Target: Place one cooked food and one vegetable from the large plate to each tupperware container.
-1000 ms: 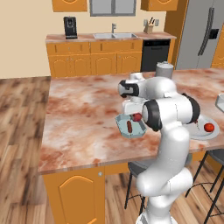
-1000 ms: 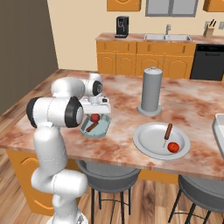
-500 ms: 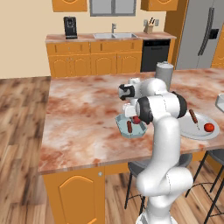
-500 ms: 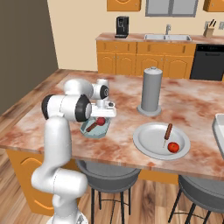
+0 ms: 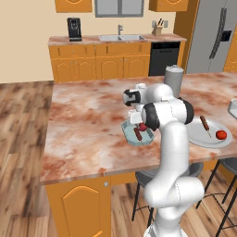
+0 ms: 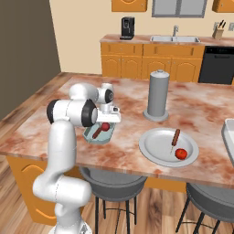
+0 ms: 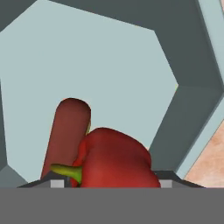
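Surface: marbled red-brown kitchen island, wooden floor around it.
Gripper: partly spread, a red vegetable between the tips; contact not clear.
Octagonal tub: pale blue, near the island's front edge; a sausage lies flat in it, running front to back.
Large plate: toward the island's right end, holding another sausage and tomato.

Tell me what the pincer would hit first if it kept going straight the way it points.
Most likely the red vegetable, right at the pincer tips; the sausage lies beside it, then the pale-blue tub floor. Depth is hard to judge.
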